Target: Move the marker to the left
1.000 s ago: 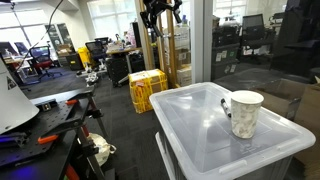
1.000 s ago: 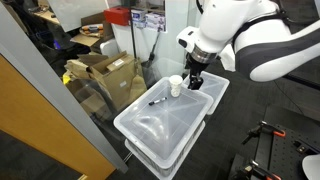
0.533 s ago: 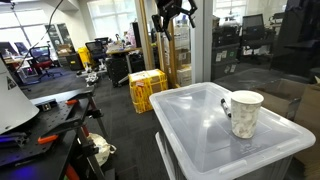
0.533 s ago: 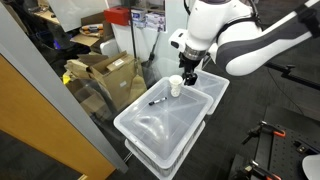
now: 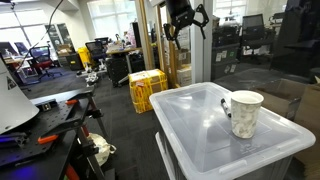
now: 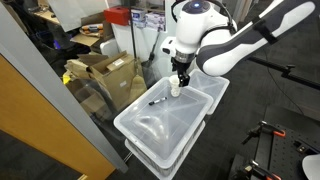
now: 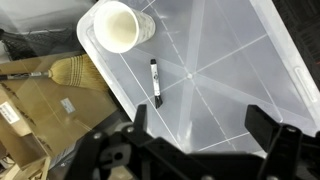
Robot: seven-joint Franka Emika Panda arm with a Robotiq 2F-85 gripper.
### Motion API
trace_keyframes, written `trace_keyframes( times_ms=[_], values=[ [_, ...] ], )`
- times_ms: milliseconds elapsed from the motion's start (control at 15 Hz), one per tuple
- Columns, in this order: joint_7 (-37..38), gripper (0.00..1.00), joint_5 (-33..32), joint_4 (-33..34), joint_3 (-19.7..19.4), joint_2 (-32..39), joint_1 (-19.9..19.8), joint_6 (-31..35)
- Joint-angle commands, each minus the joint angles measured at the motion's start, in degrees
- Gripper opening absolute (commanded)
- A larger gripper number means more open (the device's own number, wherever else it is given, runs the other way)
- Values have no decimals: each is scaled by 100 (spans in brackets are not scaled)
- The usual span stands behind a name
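Note:
The marker is a slim white pen with black ends lying flat on the clear plastic bin lid, just below the white cup. In both exterior views it lies beside the cup: the marker and, half hidden by the cup, the marker. My gripper is open and empty, well above the lid, with the marker ahead of its left finger. In the exterior views the gripper hangs over the cup area.
The lid tops a stack of clear bins. Cardboard boxes and a broom lie beyond the bin's edge. Yellow crates stand on the floor behind. A glass partition runs alongside.
The arm has swung sideways above the bin, bringing the open gripper from over the bin's far side to above the cup and marker. Marker and cup have not moved.

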Motion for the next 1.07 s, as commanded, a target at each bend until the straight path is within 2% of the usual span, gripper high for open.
trace_keyframes(
  times_ms=[0, 400, 533, 733, 1000],
  values=[
    [-6, 100, 1, 103, 16, 94, -26, -58],
    [-28, 100, 47, 225, 32, 279, -72, 4],
    [-42, 100, 7, 316, 5, 519, -108, 273],
    [-288, 100, 288, 560, 134, 927, -291, 457],
    [-434, 100, 286, 951, 152, 1430, -395, 490]
  ],
)
